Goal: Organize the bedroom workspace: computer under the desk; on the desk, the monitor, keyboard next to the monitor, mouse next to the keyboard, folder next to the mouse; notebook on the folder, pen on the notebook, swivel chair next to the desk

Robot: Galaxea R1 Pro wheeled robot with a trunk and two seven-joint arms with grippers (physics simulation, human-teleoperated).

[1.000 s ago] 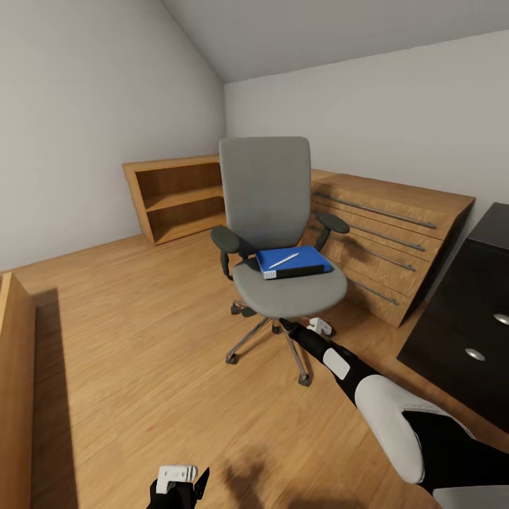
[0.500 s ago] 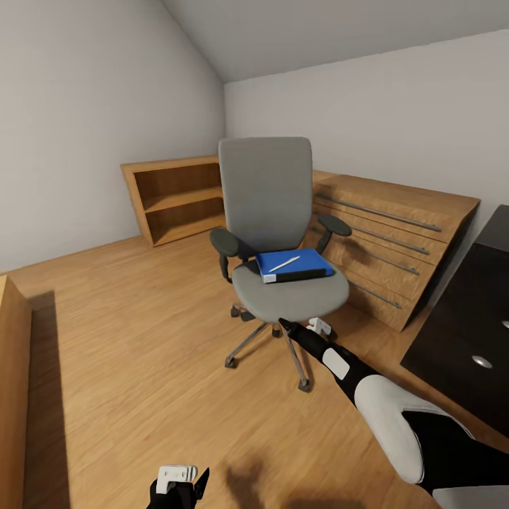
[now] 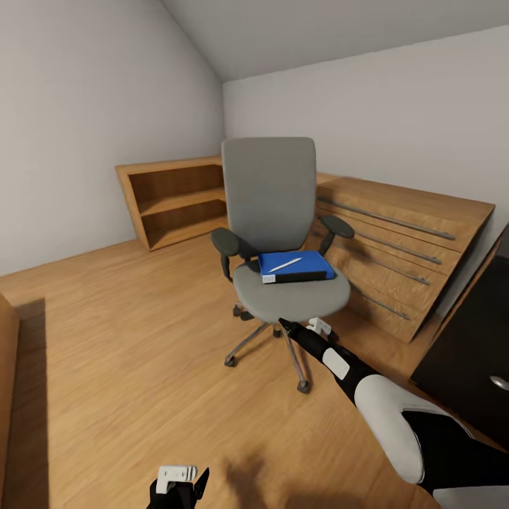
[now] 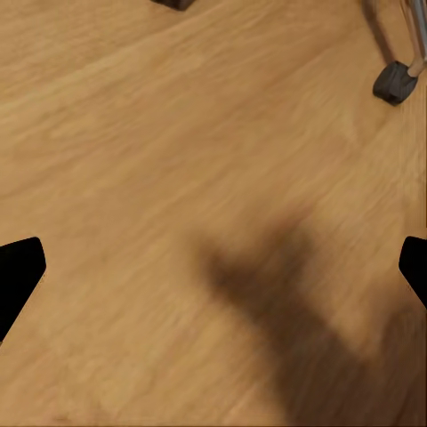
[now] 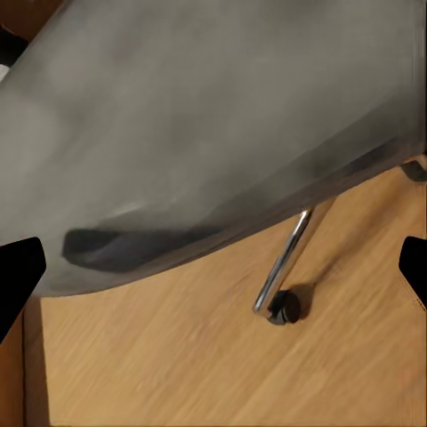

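Blue folder (image 3: 295,266) lies flat on the swivel chair (image 3: 272,212) seat, a pen (image 3: 285,265) on top. Right gripper (image 3: 285,326), fingers apart, hangs above and in front of that seat's front edge; left gripper (image 4: 213,267), also apart, hangs above the floor (image 3: 127,332).

R wrist cam: top of swivel chair (image 5: 222,116) seat, grey, blurred, very close to lens. Dark curved strip along seat's lower edge. One chrome base leg (image 5: 285,258) slants down to a black castor (image 5: 285,307) on the light wood floor (image 5: 178,374). Right pincer (image 5: 213,267): two black fingertips (image 5: 18,271) at frame edges, wide apart, nothing betw. them.
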